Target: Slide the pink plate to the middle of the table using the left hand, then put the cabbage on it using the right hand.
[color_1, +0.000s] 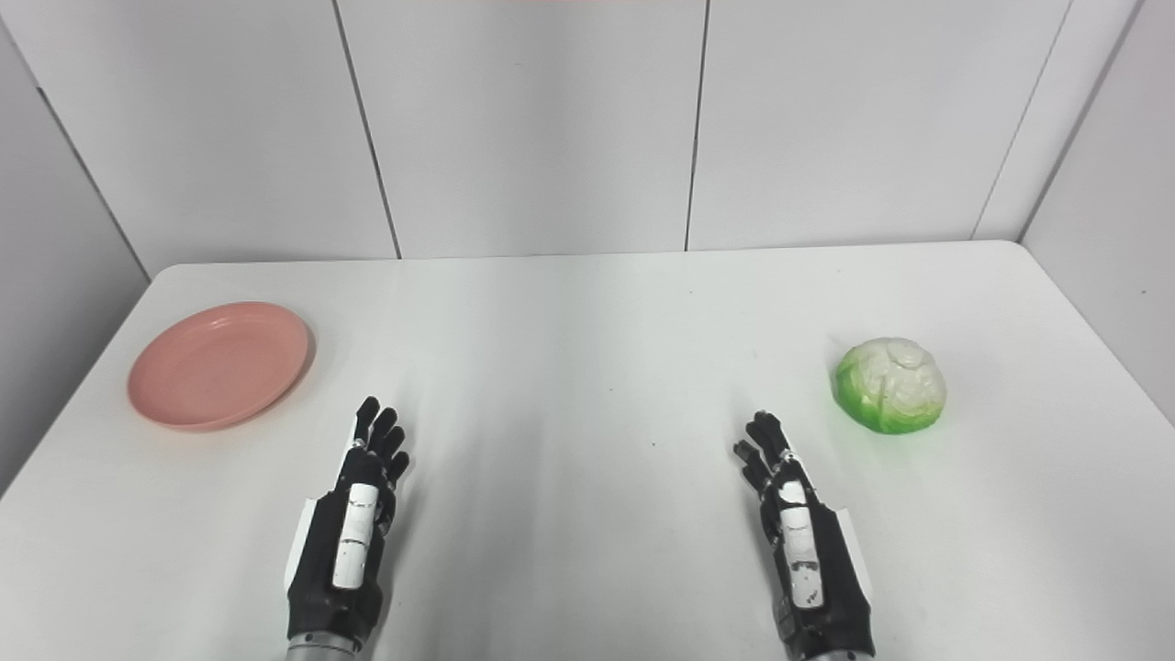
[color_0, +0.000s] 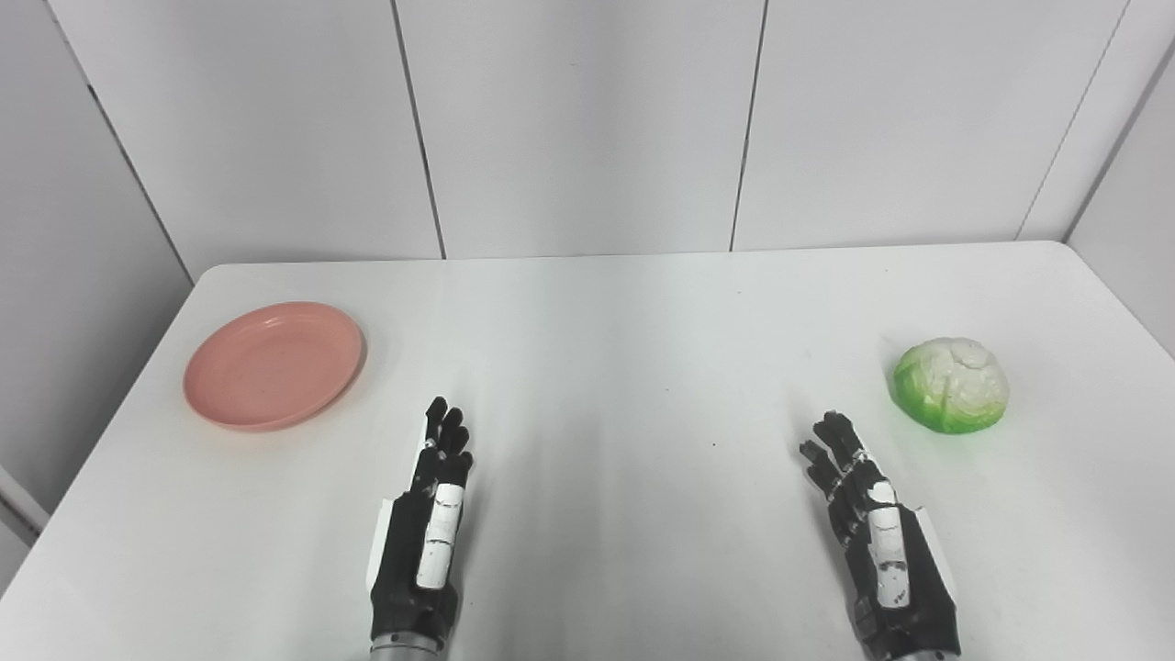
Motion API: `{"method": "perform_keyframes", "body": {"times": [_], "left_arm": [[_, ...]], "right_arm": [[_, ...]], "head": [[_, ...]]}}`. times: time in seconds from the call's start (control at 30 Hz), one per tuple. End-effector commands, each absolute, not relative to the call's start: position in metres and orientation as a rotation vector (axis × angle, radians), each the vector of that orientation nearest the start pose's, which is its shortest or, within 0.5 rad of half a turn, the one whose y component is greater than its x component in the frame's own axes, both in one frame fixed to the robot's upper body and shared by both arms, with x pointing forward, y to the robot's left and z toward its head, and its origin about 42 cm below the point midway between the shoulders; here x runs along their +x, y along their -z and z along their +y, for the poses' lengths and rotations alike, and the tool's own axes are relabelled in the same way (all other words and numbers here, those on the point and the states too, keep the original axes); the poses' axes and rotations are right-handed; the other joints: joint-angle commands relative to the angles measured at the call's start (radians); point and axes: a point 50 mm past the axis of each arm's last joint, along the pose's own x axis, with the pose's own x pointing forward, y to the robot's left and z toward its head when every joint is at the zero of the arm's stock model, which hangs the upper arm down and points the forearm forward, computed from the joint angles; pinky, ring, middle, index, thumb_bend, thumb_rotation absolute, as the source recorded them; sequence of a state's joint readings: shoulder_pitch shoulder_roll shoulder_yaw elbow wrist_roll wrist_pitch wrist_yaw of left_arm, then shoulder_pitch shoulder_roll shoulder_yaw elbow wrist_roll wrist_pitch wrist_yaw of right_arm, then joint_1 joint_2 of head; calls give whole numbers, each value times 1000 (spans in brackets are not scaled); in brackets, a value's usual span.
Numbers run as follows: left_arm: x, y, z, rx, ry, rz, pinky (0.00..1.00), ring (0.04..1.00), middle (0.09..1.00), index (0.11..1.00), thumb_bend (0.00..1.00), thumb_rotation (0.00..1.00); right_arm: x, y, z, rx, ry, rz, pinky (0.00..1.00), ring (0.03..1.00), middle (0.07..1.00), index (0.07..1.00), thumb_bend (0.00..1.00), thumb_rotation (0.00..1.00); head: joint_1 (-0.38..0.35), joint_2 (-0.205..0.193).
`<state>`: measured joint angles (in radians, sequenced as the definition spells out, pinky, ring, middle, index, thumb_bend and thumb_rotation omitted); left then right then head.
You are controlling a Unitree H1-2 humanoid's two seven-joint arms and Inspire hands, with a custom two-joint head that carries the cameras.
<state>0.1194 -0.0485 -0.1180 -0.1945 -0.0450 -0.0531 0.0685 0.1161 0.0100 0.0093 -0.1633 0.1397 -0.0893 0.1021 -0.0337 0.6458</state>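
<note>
The pink plate (color_0: 273,364) lies empty on the left side of the white table (color_0: 624,330). The green and white cabbage (color_0: 952,385) sits on the right side of the table. My left hand (color_0: 431,514) is open and empty near the front edge, to the right of and nearer than the plate, apart from it. My right hand (color_0: 872,528) is open and empty near the front edge, to the left of and nearer than the cabbage, apart from it. Both hands stand edge-up with fingers pointing away.
White wall panels (color_0: 587,119) rise behind the table's far edge. The table's left edge runs close to the plate, and its right edge is past the cabbage.
</note>
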Motion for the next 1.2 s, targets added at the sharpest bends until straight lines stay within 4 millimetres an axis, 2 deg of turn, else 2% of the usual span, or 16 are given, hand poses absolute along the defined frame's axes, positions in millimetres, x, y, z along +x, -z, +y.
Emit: {"method": "perform_keyframes", "body": {"times": [0.0,0.27,0.6,0.73,0.87,0.93,0.97,1.0,1.03,1.17], "left_arm": [[223,-118,174,-134,-21,-117,1000,1000,1000,1000,805,879],[222,-120,171,-138,-23,-118,1000,1000,1000,1000,811,871],[221,-121,170,-143,-24,-115,1000,1000,1000,1000,815,869],[222,-117,166,-133,-19,-113,1000,1000,1000,1000,817,875],[223,-110,157,-134,-17,-109,1000,1000,1000,1000,831,871],[223,-107,153,-143,-16,-111,1000,1000,1000,1000,813,858],[223,-105,149,-141,-15,-117,1000,1000,1000,1000,809,856],[224,-104,147,-138,-14,-122,1000,1000,1000,1000,781,863],[224,-102,145,-137,-14,-126,1000,1000,1000,1000,767,868],[224,-98,137,-136,-14,-137,1000,1000,1000,1000,736,881]], "right_arm": [[228,-117,-210,146,-65,-153,956,913,937,923,877,1000],[226,-117,-213,111,-62,-163,968,959,943,925,868,1000],[225,-118,-215,112,-68,-169,961,960,947,935,863,1000],[225,-116,-219,121,-71,-160,972,961,949,936,857,1000],[225,-111,-227,124,-67,-152,976,964,955,938,850,1000],[225,-108,-230,118,-68,-153,977,963,960,950,841,1000],[225,-107,-232,117,-68,-152,978,963,961,952,840,1000],[225,-106,-234,117,-69,-151,987,966,965,960,841,1000],[225,-104,-236,117,-70,-151,991,967,967,965,836,1000],[227,-98,-242,109,-68,-150,992,961,963,976,824,1000]], "head": [[2,-1],[14,-3],[34,-5],[76,-31],[133,-73],[147,-85],[172,-109],[172,-109],[187,-125],[204,-145]]}}
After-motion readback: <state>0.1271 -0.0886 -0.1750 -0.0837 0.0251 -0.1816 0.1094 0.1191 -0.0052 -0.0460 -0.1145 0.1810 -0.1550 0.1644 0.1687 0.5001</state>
